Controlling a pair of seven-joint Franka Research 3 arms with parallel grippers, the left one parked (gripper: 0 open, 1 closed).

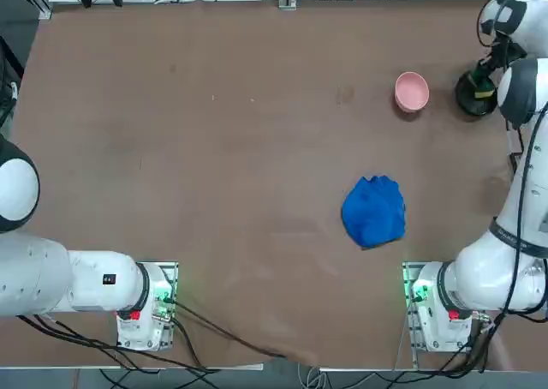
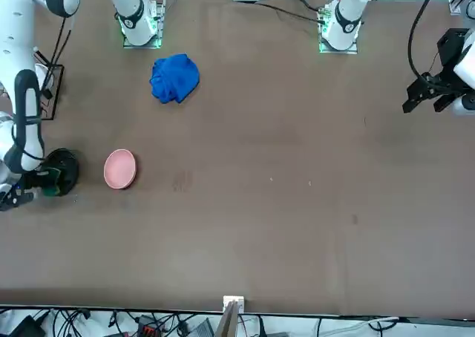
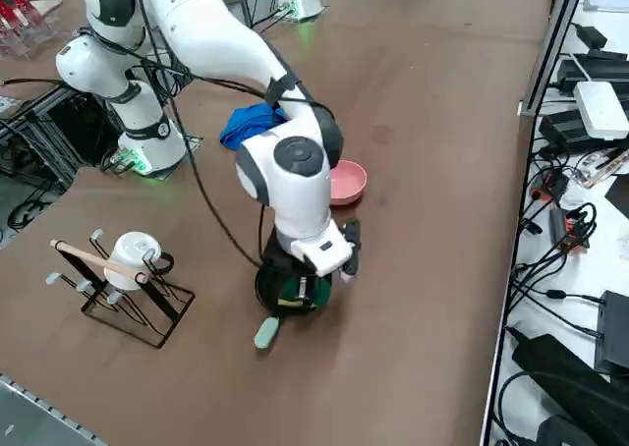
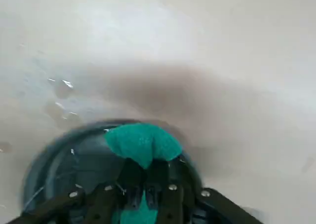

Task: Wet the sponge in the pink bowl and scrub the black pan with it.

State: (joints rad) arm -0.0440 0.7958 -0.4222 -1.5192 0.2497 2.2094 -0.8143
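Wrist view: right gripper (image 4: 144, 197) sits closest to the lens, fingers (image 4: 132, 177) pinched together on the sponge (image 4: 143, 142), green face bulging out past the tips. Sponge is down inside the black pan (image 4: 59, 160); pan rim curves around it, wet droplets on the table beside it. Whether the sponge actually touches the pan floor can't be made out here.

Side view: the wrist covers most of the pan, only a dark arc (image 3: 270, 294) and a sliver of green and yellow sponge (image 3: 291, 291) show under it. Light grey handle (image 3: 265, 332) sticks out from under the arm, pointing toward the near table edge and away from the pink bowl (image 3: 344, 183).

Top view: pan (image 1: 471, 98) is at the far right of the table, partly under the arm; sponge there is just a small green-yellow speck (image 1: 485, 89). Pink bowl (image 1: 412, 91) is just beside the pan, apart from it. Sponge's long axis can't be told from any view.

Blue cloth (image 1: 374, 211) lies crumpled well apart, nearer the right arm's base.

Mug rack (image 3: 123, 284) stands on the table beside the pan.
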